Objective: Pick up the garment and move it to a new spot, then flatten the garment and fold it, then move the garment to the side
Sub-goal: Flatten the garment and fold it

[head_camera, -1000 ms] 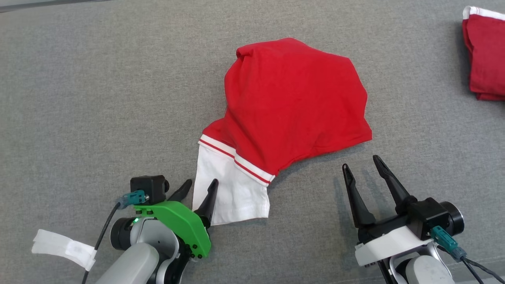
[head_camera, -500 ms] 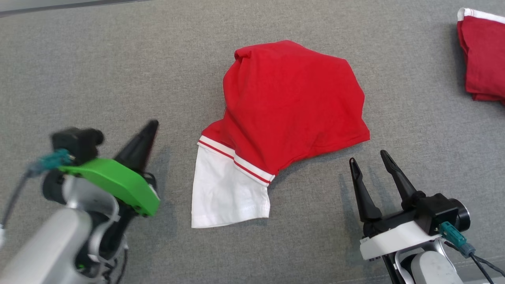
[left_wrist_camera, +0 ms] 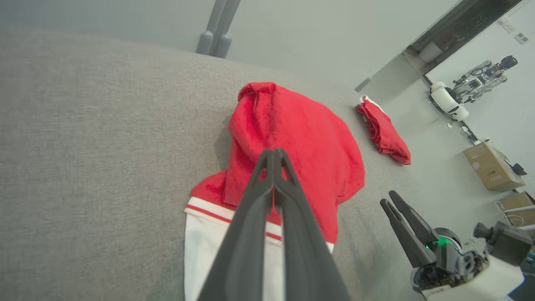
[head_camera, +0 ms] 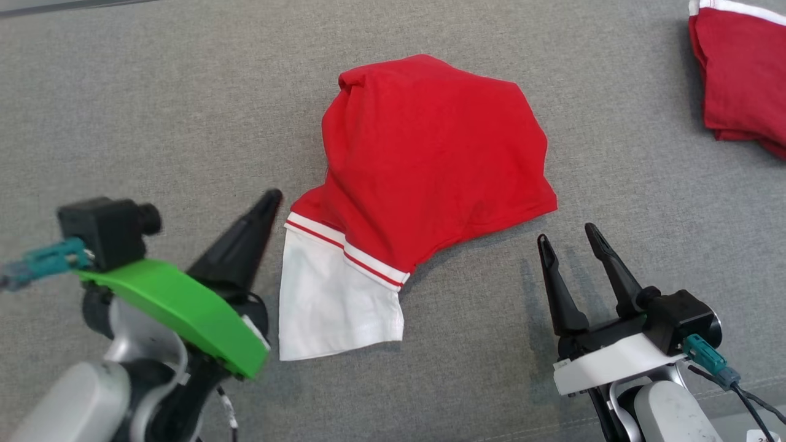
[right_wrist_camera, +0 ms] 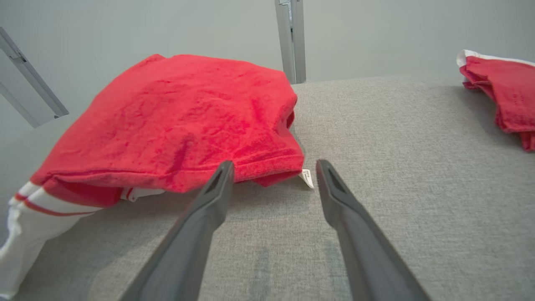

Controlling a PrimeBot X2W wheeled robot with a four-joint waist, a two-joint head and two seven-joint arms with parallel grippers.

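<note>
Work surface: a flat expanse of grey woven fabric (head_camera: 123, 123), faintly creased. Behind its far edge stand a pale plain wall and grey upright posts (right_wrist_camera: 290, 37). The left wrist view also shows pale floor to the side, with another robot (left_wrist_camera: 472, 83) and a cardboard box (left_wrist_camera: 493, 171) well away.

Garment (head_camera: 430, 159): red, lying crumpled in a rounded heap at the middle of the surface. A white section (head_camera: 331, 301) with red-and-white banding extends from the heap toward the robot's left. A small white label (right_wrist_camera: 307, 177) protrudes from the near hem.

Second red garment (head_camera: 743, 80): folded, white-trimmed, at the far right of the surface, well apart from the first.

Left gripper (head_camera: 270, 196): fingers meeting only at the tips, nothing between them. Its tip stands just beside the left edge of the banded section; it is held in the air, not touching the cloth. In its own wrist view the fingers overlap the red heap.

Right gripper (head_camera: 567, 234): jaws spread wide, empty. The fingers point at the near hem, close to it but apart from it — bare grey fabric lies between tips and cloth.
</note>
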